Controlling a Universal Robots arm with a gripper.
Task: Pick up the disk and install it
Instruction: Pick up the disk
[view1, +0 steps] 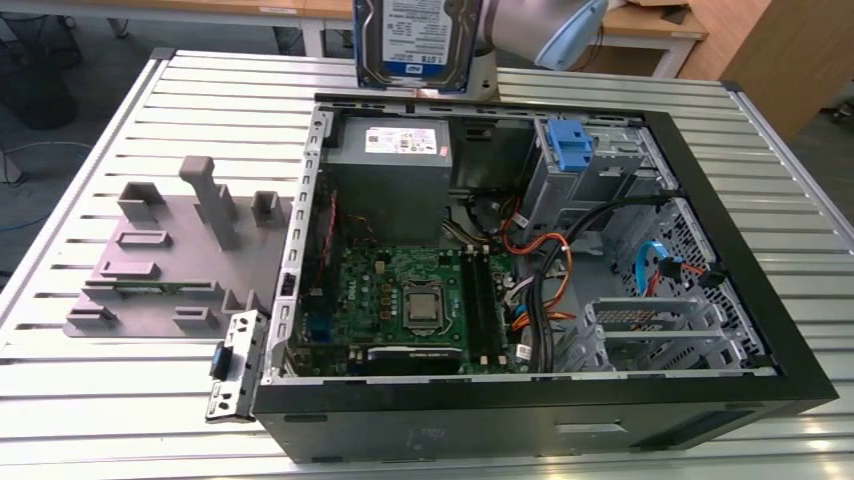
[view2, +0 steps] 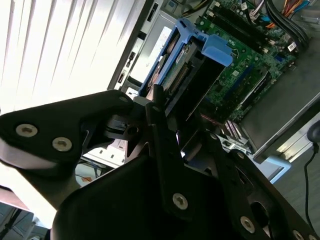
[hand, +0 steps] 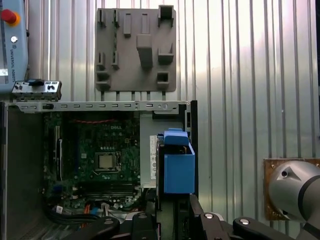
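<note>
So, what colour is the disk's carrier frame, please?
The carrier frame is blue, clearest in the first wrist view.

My black metal linkage gripper looks closed, as far as I can judge, on the blue-framed silver disk, one finger on either side. My rounded pale grey arm joint sits just beside it, on the exterior view's right.

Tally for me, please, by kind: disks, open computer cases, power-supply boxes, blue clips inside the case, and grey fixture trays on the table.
Disk: 1
Computer case: 1
Power-supply box: 1
Blue clip: 1
Grey fixture tray: 1
Total: 5
</note>
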